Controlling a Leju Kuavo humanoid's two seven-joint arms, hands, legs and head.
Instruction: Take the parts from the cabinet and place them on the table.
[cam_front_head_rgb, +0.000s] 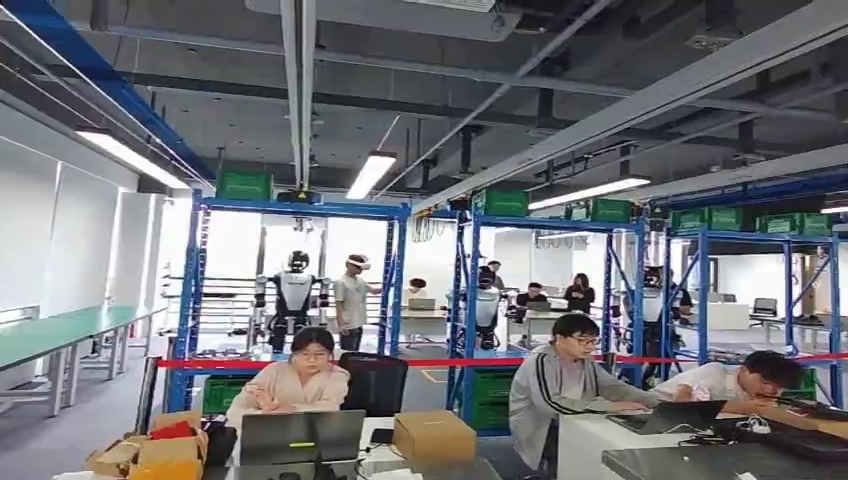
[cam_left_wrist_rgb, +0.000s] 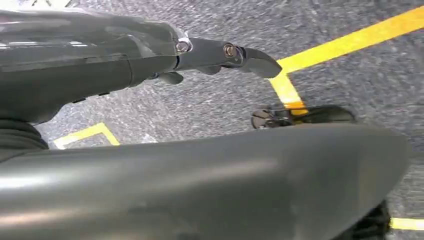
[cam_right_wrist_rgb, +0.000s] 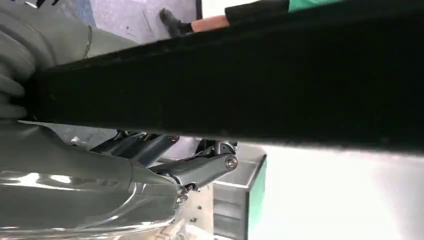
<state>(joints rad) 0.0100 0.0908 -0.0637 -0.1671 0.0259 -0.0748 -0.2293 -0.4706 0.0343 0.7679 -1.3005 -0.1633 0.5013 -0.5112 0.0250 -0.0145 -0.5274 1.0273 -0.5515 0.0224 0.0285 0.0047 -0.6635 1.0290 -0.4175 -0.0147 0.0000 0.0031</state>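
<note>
Left robot hand: the left robot hand (cam_left_wrist_rgb: 200, 55) is hanging over the grey floor (cam_left_wrist_rgb: 350, 65). Its fingers are stretching straight out and gripping nothing.
Right robot hand: the right robot hand (cam_right_wrist_rgb: 150, 170) is also reaching out with its fingers apart, and nothing is sitting between them.
Task's thing: you are not getting any parts you can make out. I cannot tell which piece of furniture is the cabinet. The likeliest candidates are the blue racks (cam_front_head_rgb: 300, 208) crossing the middle of the head view, with green bins (cam_front_head_rgb: 243, 184) on top.
Bearing: judging from the head view, those racks are lying straight ahead and well apart from both robot hands, beyond a person (cam_front_head_rgb: 300, 385) working at a laptop in the lower middle of the frame.
Nearer arm: I cannot tell; neither is reaching toward anything.
Long axis: not readable, since no part is resolving.
Worktop: a long green worktop (cam_front_head_rgb: 50, 335) is running along the left of the head view. Whether it is the target, I cannot tell.
Head view is giving you: the layout of the hall and the racks.
Left wrist view is giving you: yellow tape (cam_left_wrist_rgb: 345, 42) on the floor under the hanging hand.
Right wrist view is giving you: a grey surface with a green edge (cam_right_wrist_rgb: 257, 190) just beyond the fingertips. What it is remains unclear.
Judgement: you are likely needing to walk to the racks before any reach.
</note>
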